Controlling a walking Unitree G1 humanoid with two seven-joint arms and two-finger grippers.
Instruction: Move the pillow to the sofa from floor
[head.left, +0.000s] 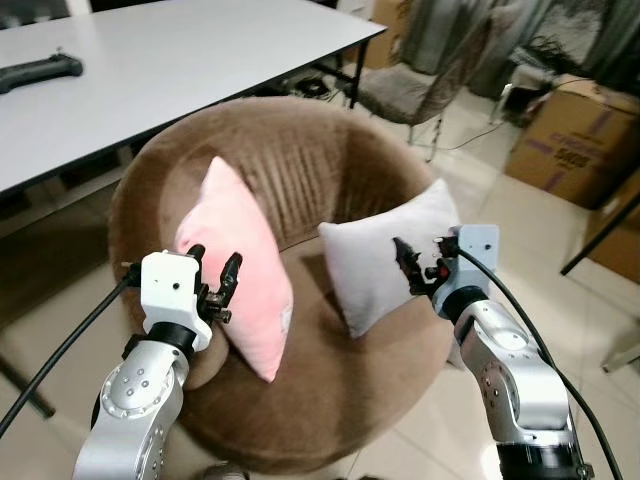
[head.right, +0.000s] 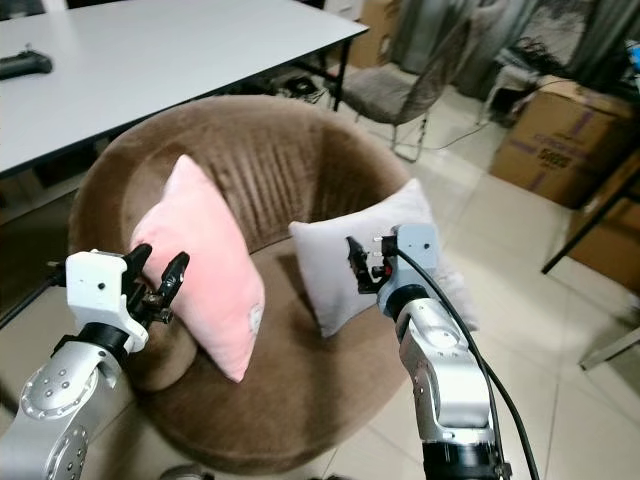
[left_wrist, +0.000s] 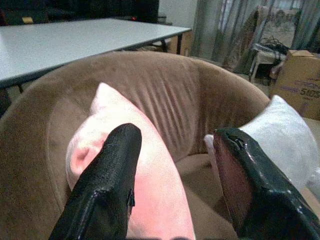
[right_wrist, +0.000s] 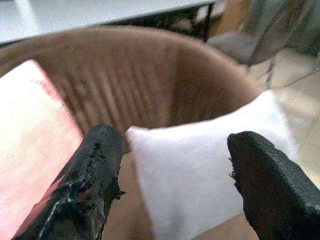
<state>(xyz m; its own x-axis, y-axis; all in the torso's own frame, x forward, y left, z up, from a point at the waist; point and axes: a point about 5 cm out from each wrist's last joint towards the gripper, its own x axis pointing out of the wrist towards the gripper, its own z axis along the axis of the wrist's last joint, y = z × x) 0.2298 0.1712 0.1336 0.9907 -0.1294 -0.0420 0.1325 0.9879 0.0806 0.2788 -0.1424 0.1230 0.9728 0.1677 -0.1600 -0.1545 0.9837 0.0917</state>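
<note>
The pink pillow (head.left: 240, 268) and white pillow (head.left: 385, 258) both stood on the brown sofa (head.left: 300, 150) at frame centre, so placing looked done. The left tool (head.left: 213, 278) and right tool (head.left: 418, 266) hung released, empty, just before them. Next: pull back.

Both silver arms reach forward, elbows bent. The left gripper (head.left: 213, 272) points toward one o'clock with its black fingers (left_wrist: 107, 180) spread apart. The right gripper (head.left: 418, 262) points toward eleven o'clock, fingers (right_wrist: 270, 182) likewise parted, holding nothing.
</note>
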